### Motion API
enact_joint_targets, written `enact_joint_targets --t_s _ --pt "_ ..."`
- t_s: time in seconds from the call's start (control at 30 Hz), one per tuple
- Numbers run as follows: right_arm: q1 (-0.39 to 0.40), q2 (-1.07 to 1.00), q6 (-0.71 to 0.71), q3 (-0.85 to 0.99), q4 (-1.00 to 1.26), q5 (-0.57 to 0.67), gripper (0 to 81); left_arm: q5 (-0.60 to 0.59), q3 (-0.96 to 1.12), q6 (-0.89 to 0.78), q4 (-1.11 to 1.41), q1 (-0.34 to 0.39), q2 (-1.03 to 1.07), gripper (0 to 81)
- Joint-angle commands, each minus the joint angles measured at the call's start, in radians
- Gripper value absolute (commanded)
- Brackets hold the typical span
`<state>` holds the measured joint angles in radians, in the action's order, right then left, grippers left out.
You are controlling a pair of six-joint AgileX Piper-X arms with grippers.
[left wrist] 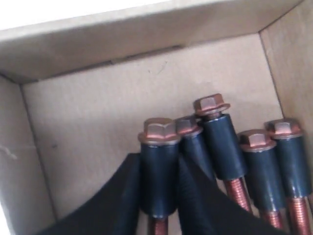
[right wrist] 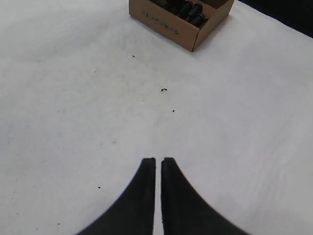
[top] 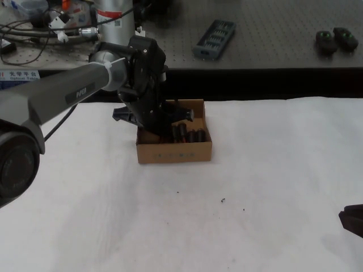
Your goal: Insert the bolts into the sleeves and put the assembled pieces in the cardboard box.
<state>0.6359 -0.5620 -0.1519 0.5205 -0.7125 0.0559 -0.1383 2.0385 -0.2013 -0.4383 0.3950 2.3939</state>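
Note:
The cardboard box (top: 174, 153) stands at the back of the white cloth, and my left gripper (top: 165, 123) reaches down into it. In the left wrist view the left gripper (left wrist: 159, 164) is partly open around an assembled piece (left wrist: 158, 171), a copper bolt in a dark sleeve, lying in the box. Several other assembled pieces (left wrist: 217, 144) lie side by side next to it. My right gripper (right wrist: 158, 169) is shut with nothing in it, high over the cloth at the front right (top: 353, 220), far from the box (right wrist: 171, 27).
Behind the cloth runs a grey perforated bench with a grey-blue tray (top: 214, 37), two small black parts (top: 336, 39) and cables at the back left (top: 34, 25). Small dark specks (right wrist: 164, 90) dot the white cloth (top: 255, 198).

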Motion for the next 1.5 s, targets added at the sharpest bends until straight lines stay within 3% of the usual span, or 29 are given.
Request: enact_joint_targets --t_s 0.0,0.23,0.33,0.4,0.6,0.8,1.0,1.27,1.47 --pt "-0.007 0.007 0.002 0.005 -0.001 -0.001 3.8 -0.008 0.009 -0.009 -0.011 0.0 0.003 26.5" --pt "-0.007 0.007 0.002 0.005 0.001 -0.005 3.8 -0.006 0.009 -0.009 -0.011 0.0 -0.005 29.7" --pt "-0.007 0.012 0.002 0.005 0.027 -0.077 3.8 -0.004 0.009 -0.009 -0.011 0.0 -0.033 29.1" --pt "-0.007 0.031 0.002 0.005 0.055 -0.138 3.8 -0.003 0.009 -0.006 -0.026 -0.002 -0.068 25.1" --pt "-0.007 0.146 0.002 0.005 0.082 -0.131 3.8 0.007 0.006 0.007 -0.117 -0.012 -0.182 4.0" --pt "-0.007 0.22 0.002 0.003 0.004 -0.131 3.8 0.034 -0.104 0.002 -0.14 -0.017 -0.312 2.8" --pt "-0.007 0.241 0.002 -0.037 0.009 -0.064 3.8 0.048 -0.446 -0.005 0.046 -0.017 -0.496 2.3" --pt "-0.007 0.257 0.002 -0.241 0.236 0.091 3.8 -0.012 -1.088 -0.008 0.674 -0.017 -0.847 2.3" --pt "-0.007 0.257 0.002 -0.31 0.281 0.121 3.8 -0.014 -1.494 0.001 1.106 -0.017 -1.032 2.3"
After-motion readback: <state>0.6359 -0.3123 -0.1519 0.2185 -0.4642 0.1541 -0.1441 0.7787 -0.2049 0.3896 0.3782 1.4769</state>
